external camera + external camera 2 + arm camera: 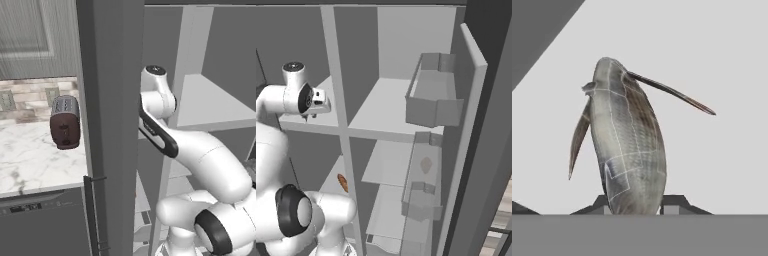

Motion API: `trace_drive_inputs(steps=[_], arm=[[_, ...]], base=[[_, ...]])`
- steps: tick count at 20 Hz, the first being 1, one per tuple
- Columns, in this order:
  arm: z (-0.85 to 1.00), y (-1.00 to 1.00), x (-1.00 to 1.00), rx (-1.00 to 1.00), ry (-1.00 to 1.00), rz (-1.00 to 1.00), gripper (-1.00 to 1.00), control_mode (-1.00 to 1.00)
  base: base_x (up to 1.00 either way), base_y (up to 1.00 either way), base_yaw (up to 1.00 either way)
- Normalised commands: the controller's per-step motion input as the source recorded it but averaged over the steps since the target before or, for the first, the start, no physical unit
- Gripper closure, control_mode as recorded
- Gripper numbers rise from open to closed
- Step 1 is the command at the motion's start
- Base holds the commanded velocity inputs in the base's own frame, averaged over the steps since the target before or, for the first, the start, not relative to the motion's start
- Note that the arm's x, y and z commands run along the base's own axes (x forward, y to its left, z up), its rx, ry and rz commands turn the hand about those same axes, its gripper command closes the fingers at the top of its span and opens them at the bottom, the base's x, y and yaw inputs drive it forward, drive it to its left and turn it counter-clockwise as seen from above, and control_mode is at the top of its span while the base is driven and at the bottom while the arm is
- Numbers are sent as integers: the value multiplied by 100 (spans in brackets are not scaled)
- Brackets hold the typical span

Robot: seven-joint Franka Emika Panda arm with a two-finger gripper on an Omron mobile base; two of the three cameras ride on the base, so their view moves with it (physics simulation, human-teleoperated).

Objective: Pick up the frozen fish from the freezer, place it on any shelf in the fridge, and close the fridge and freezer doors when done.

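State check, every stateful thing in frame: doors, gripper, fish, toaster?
Dark grey freezer door: open.
Dark grey fridge door with white bins: open.
Two-finger gripper: dark tips on either side of the fish; grip not certain.
Grey-silver frozen fish: between the fingertips, over a white surface.
Top white fridge shelf: bare where visible.
Dark red toaster: upright on the marble counter.

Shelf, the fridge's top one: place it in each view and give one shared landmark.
Left base view: shelf at the right, mid-height.
Right base view: shelf at centre, right of the divider.
Hand view: pale surface behind the fish; cannot tell which shelf.
Landmark: the divider on its left edge.
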Motion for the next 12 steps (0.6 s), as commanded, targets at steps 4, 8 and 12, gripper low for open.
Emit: trace_drive_inputs(steps=[4, 8, 12], arm=[[20, -8, -100, 0, 0, 0, 100, -100], [32, -26, -100, 0, 0, -2, 100, -100], [38, -40, -100, 2, 1, -7, 100, -100]], base=[[0, 0, 0], [0, 0, 0], [0, 0, 0]])
